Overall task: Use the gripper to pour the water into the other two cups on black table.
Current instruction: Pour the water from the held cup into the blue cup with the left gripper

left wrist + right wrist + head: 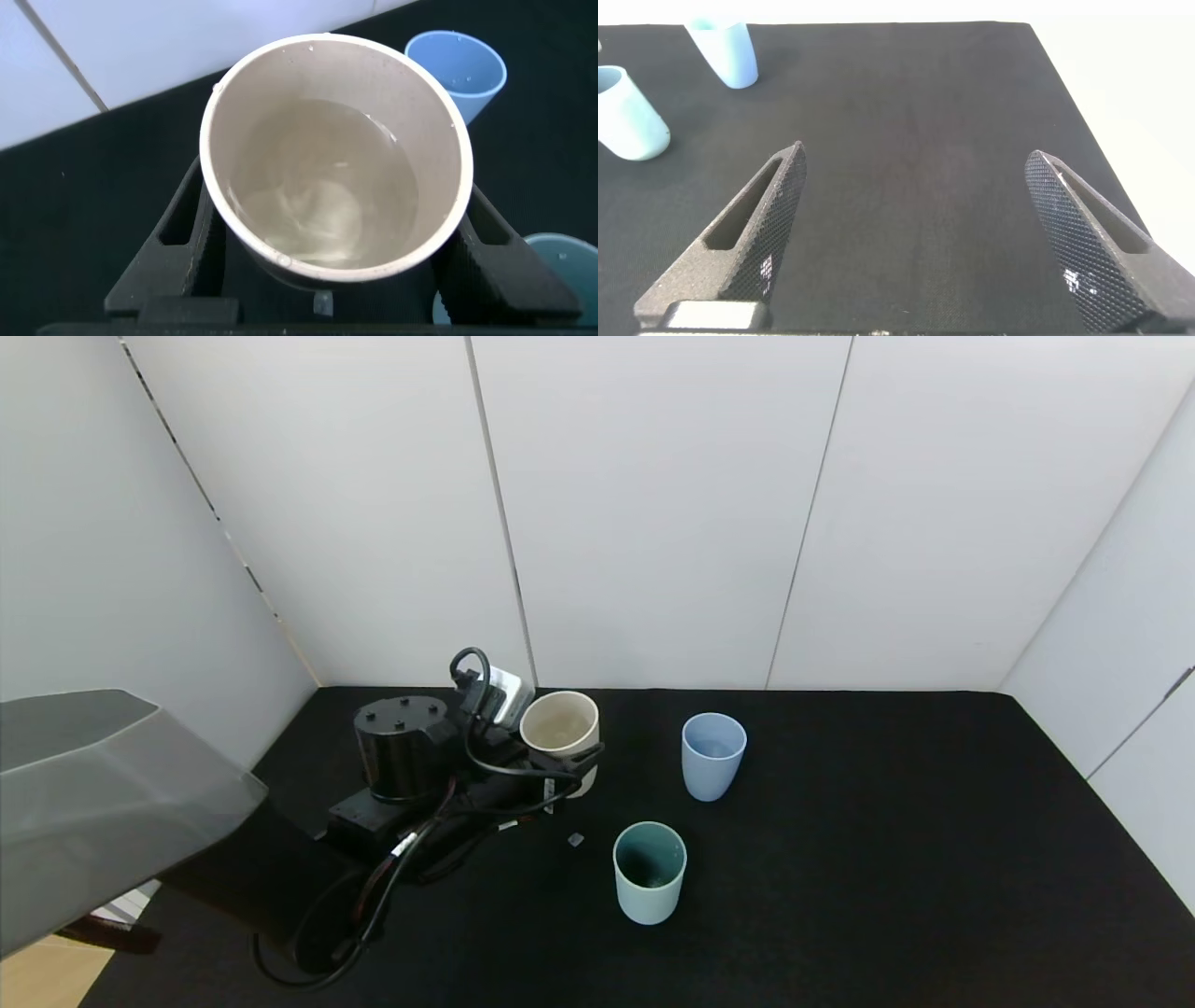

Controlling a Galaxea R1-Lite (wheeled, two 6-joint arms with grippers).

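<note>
My left gripper (571,773) is shut on the beige cup (558,723), held upright at the back left of the black table (887,859). In the left wrist view the fingers (182,233) press both sides of the cup (411,103), and clear water (318,191) fills its lower part. The periwinkle blue cup (713,756) stands to its right, and the pale teal cup (649,873) stands nearer the front. Both also show in the left wrist view, blue (458,70) and teal (561,252). My right gripper (915,154) is open and empty over bare table, out of the head view.
A small grey scrap (576,839) lies on the table between the beige and teal cups. White walls close the back and sides. My grey left arm reaches in at the left. The right wrist view shows the blue cup (724,51) and the teal cup (631,117) far off.
</note>
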